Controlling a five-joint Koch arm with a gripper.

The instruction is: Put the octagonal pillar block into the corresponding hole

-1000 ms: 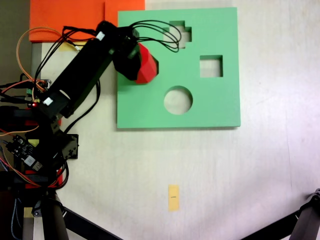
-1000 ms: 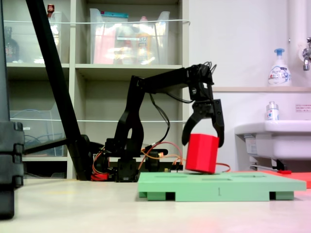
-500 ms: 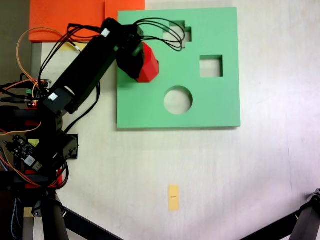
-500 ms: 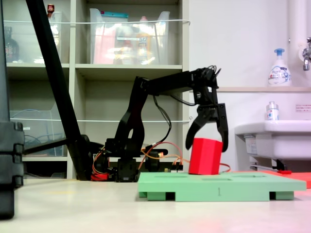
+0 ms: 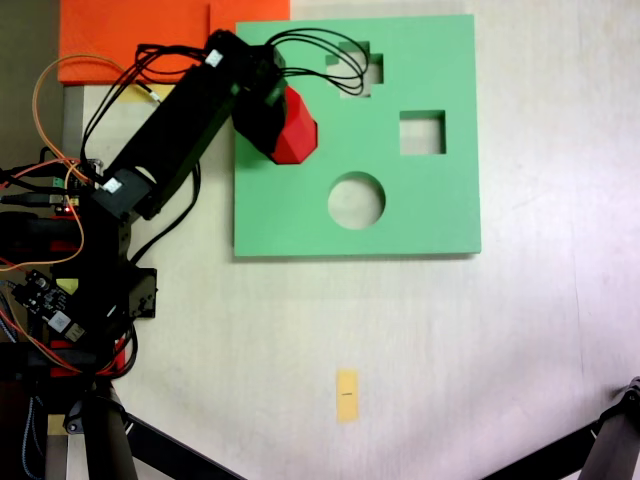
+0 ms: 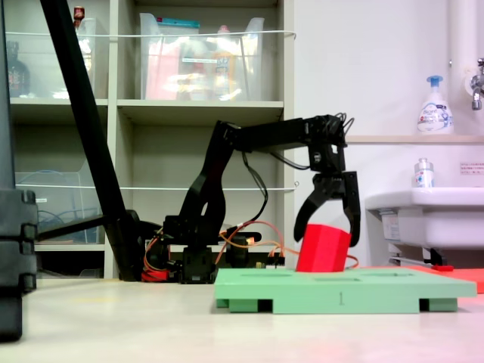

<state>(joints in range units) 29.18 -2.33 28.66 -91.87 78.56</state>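
The octagonal pillar block [image 5: 297, 132] is bright red and sits tilted at the left part of the green foam board [image 5: 430, 210]. In a fixed view from the side, the block [image 6: 323, 249] stands low on the board [image 6: 340, 291], its base at or below the board's top face. My gripper [image 6: 327, 233] straddles the block from above, both fingers against its sides, shut on it. From above, the gripper [image 5: 274, 120] covers the block's left half. The corresponding hole is hidden under the block and gripper.
The board shows a cross cut-out [image 5: 357, 68], a square cut-out [image 5: 422, 132] and a round cut-out [image 5: 356, 200]. An orange foam sheet [image 5: 140, 35] lies at the upper left. A yellow tag [image 5: 347, 394] lies on the table. A sink [image 6: 427, 215] stands behind the board.
The gripper has come down with the red block and shifted slightly right in the side view. The block now shows shorter above the board than before.
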